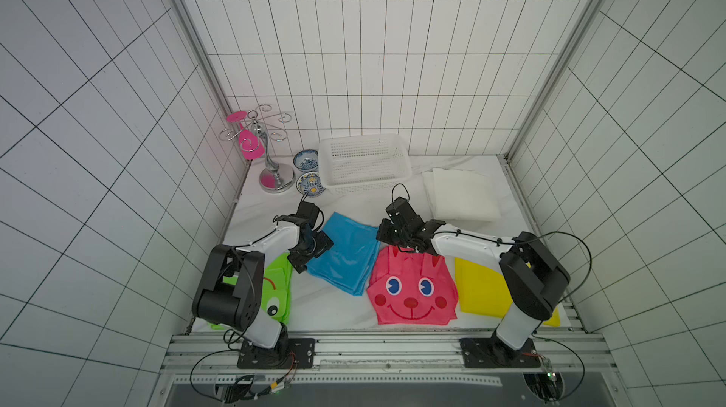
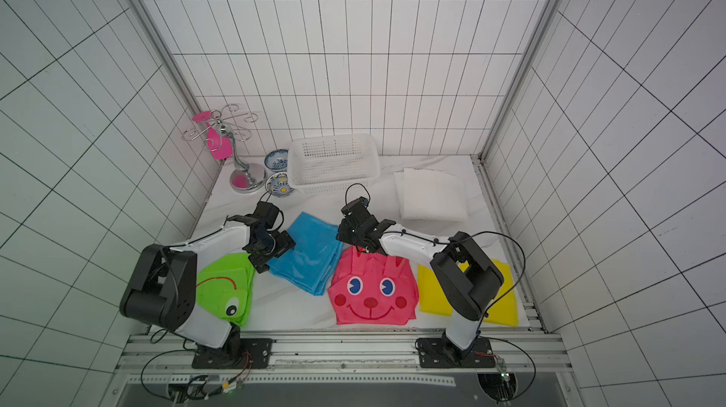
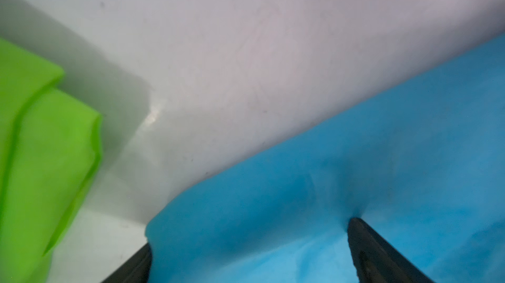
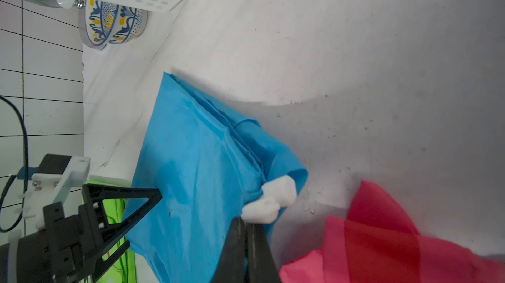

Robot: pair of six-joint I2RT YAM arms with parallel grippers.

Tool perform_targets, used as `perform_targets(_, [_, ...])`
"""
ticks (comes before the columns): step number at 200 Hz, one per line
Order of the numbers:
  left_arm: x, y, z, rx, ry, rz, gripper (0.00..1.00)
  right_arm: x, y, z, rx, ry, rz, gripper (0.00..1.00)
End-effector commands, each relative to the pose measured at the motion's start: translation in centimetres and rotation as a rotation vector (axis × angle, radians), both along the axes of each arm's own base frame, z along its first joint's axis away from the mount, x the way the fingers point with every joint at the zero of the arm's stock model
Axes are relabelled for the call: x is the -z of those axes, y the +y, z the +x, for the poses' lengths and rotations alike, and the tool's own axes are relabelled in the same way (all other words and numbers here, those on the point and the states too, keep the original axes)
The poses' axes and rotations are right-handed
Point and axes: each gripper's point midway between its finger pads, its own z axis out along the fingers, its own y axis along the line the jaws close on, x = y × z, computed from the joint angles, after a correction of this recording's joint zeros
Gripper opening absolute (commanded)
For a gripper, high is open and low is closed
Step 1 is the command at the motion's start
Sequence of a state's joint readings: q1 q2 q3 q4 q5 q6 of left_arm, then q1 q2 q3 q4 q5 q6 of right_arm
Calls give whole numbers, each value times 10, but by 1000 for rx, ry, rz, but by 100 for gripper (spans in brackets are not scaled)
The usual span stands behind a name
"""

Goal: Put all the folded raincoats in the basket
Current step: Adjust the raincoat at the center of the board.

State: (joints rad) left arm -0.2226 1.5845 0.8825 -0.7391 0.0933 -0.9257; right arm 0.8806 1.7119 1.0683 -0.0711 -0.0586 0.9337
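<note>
Your left gripper [image 3: 250, 236] stood wide apart, astride one edge of the blue raincoat [image 1: 345, 252] on the desk [image 1: 338, 312]; your right gripper [image 4: 247, 223] was pinched on its opposite corner. You needed the left to clamp every layer — then lift evenly toward the basket [image 1: 363, 183], well beyond both.

Basket [image 1: 373, 185] is white moulded plastic with a slight gloss, blue raincoat [image 1: 345, 256] thin smooth creased film with low sheen, pink raincoat [image 1: 412, 314] the same but semi-translucent, table cover [image 1: 341, 307] smooth white sheet with grey marble veins, stand [image 1: 277, 180] mirror-polished metal, bowls [image 1: 310, 183] glossy glazed ceramic.
</note>
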Motion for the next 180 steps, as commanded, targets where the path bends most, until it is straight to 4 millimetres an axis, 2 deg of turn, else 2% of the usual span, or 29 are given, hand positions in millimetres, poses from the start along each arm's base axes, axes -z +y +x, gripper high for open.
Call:
perform_targets(1, [-1,4,32,12,-84,59,93,-14,-2,-8,-6,-14,37,0])
perform_targets(36, [-14,14,60,59,-127,155,92,-13,-3,-31,-54,-10,39,1])
perform_targets(55, [-15,9,77,129,-123,161,92,-7,-8,-42,-74,4,31,2])
perform_targets(73, [-11,3,82,168,-89,146,94,0,-9,-54,-116,10,23,4])
perform_targets(90, [-15,-3,87,174,-118,115,94,5,-4,-67,-184,15,25,12])
perform_targets(114, [-32,3,91,168,-154,145,96,1,-2,-76,-249,15,9,33])
perform_targets(138, [-54,14,85,149,-151,177,97,-16,-15,-73,-259,-53,-47,48])
perform_targets(172, [-78,29,53,107,-125,215,97,-41,-37,-52,-257,-151,-139,50])
perform_targets(180, [-80,30,43,105,-121,209,97,-44,-42,-44,-255,-170,-174,56])
